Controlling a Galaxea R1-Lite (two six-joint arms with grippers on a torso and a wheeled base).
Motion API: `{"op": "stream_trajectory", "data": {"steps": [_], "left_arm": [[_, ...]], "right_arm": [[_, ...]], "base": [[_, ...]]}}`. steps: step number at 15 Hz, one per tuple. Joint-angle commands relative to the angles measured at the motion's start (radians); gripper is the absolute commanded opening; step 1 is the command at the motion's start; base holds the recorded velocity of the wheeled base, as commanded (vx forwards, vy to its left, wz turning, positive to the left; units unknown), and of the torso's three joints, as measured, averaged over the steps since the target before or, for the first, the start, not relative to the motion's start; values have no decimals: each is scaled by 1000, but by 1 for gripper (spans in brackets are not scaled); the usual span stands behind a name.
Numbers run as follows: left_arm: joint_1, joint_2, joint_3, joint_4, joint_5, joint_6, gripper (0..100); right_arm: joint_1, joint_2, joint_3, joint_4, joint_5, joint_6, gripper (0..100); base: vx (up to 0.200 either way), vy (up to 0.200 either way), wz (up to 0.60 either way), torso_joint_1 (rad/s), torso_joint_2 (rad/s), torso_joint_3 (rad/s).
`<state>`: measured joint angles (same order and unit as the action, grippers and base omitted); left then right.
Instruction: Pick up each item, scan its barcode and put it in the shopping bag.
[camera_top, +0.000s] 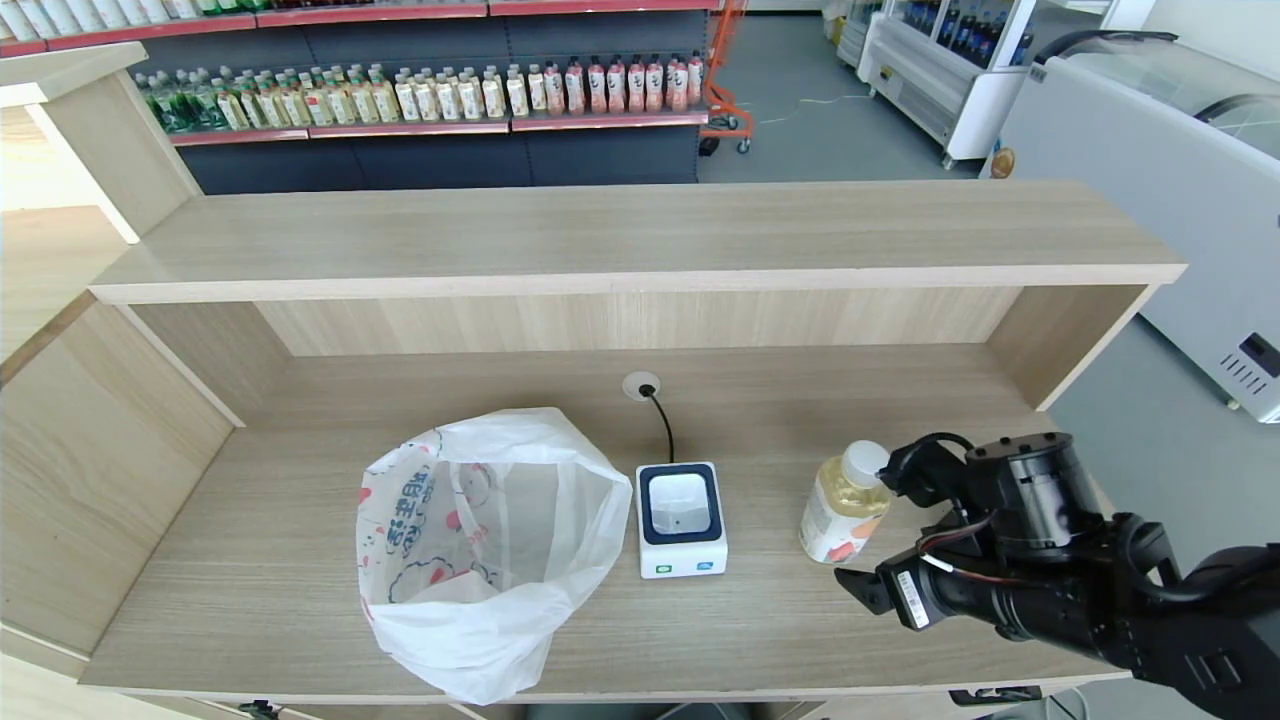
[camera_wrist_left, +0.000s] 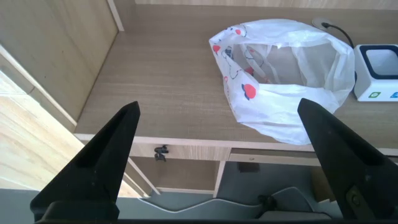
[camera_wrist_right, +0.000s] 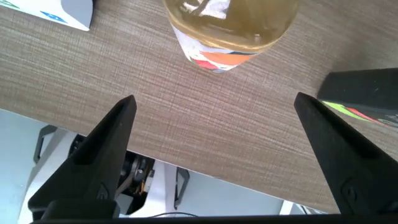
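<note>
A bottle (camera_top: 843, 505) of yellowish drink with a white cap stands upright on the wooden counter (camera_top: 250, 560), right of the white barcode scanner (camera_top: 681, 516). My right gripper (camera_top: 885, 528) is open just to the bottle's right, one finger near the cap and the other lower by the base, with nothing held. From the right wrist the bottle (camera_wrist_right: 230, 25) sits beyond the open right gripper (camera_wrist_right: 214, 155). The white shopping bag (camera_top: 490, 545) stands open left of the scanner. My left gripper (camera_wrist_left: 217, 162) hangs open before the counter's front edge, short of the bag (camera_wrist_left: 280, 81).
The scanner's black cable (camera_top: 662, 420) runs to a grommet at the back. A raised shelf (camera_top: 640, 240) and a left side wall enclose the counter on two sides. Bare wood lies left of the bag. Store shelves and freezers stand beyond.
</note>
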<state>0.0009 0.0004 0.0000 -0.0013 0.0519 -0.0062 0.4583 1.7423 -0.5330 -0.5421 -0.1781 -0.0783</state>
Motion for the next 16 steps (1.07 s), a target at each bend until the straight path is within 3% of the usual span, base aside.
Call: {"op": "stream_trajectory", "data": {"steps": [1, 7, 16], "left_arm": [[1, 0, 0, 0, 0, 0, 100], [1, 0, 0, 0, 0, 0, 100], [1, 0, 0, 0, 0, 0, 100]], "right_arm": [[-1, 19, -21, -4, 0, 0, 100], [-1, 66, -59, -61, 0, -18, 100], [-1, 192, -59, -283, 3, -55, 100]], "base": [[0, 0, 0, 0, 0, 0], [0, 0, 0, 0, 0, 0], [0, 0, 0, 0, 0, 0]]}}
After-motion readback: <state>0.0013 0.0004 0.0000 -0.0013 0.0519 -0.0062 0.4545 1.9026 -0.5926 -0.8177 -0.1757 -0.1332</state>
